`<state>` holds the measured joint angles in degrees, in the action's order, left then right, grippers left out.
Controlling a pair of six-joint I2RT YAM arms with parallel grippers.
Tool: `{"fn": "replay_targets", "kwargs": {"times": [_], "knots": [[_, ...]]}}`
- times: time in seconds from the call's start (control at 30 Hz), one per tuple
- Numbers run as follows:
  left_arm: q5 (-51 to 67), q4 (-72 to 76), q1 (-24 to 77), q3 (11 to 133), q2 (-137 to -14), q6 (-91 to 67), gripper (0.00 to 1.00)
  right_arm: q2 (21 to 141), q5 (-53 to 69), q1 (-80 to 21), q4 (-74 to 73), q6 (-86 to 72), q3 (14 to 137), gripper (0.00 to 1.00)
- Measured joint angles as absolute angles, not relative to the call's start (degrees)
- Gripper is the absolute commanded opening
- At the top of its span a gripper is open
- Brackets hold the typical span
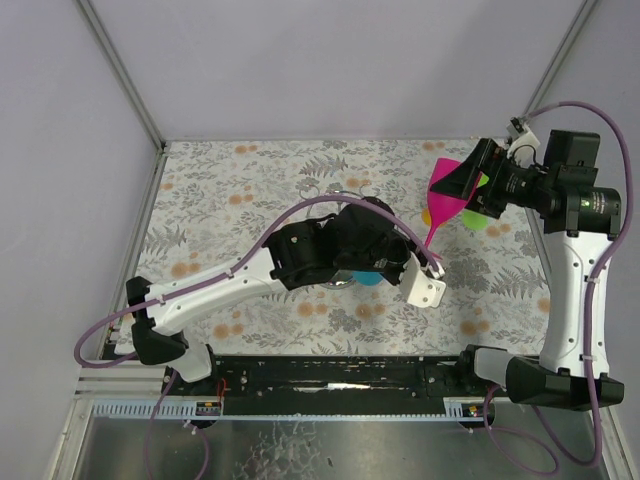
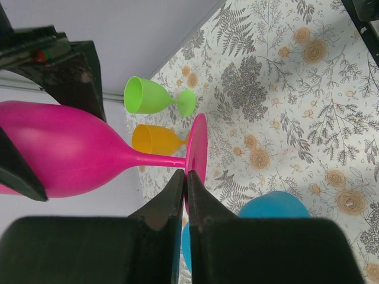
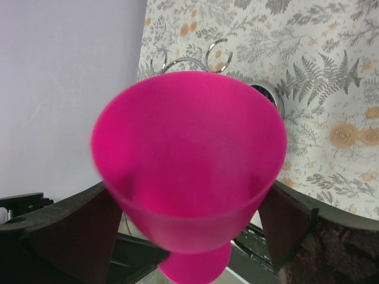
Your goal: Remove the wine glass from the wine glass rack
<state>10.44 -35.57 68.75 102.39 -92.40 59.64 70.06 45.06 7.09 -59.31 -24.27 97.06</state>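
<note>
The pink wine glass (image 1: 448, 188) hangs in the air on its side, off the wine glass rack (image 1: 342, 190). My left gripper (image 1: 437, 262) is shut on the rim of the glass's round foot (image 2: 197, 145), with the stem running away to the back and slightly right. My right gripper (image 3: 188, 195) is open with the bowl (image 3: 189, 154) between its fingers (image 3: 65, 231), one on each side; I cannot tell whether they touch it. The rack's wire loops (image 3: 189, 59) and round silver base (image 3: 269, 94) show behind the bowl.
A green glass (image 2: 148, 94) and an orange glass (image 2: 157, 139) lie on the patterned tabletop near the back right, beside the right arm. A blue glass (image 2: 275, 207) lies under the left wrist. Grey walls close the table's back and sides.
</note>
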Motion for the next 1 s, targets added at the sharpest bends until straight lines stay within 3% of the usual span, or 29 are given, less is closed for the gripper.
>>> {"fn": "replay_targets", "kwargs": {"times": [0.53,0.77,0.83,0.93,1.0], "knots": [[9.4,-35.3,70.0,99.5,-92.6,64.1,0.00,69.6,44.6,6.6,-60.8,-22.4,94.2,0.90],[8.5,-34.7,70.1,98.2,-92.4,66.3,0.00,69.6,43.8,6.6,-61.5,-21.5,94.3,0.76],[8.4,-34.6,70.1,98.1,-92.4,66.6,0.16,69.6,43.5,6.6,-61.6,-21.4,94.3,0.72],[7.5,-34.0,70.1,98.1,-92.4,66.9,0.57,69.8,42.4,6.6,-62.3,-21.4,95.2,0.65],[6.7,-33.0,70.1,98.1,-92.4,66.7,0.77,70.0,40.4,6.6,-62.9,-21.2,96.9,0.64]]}}
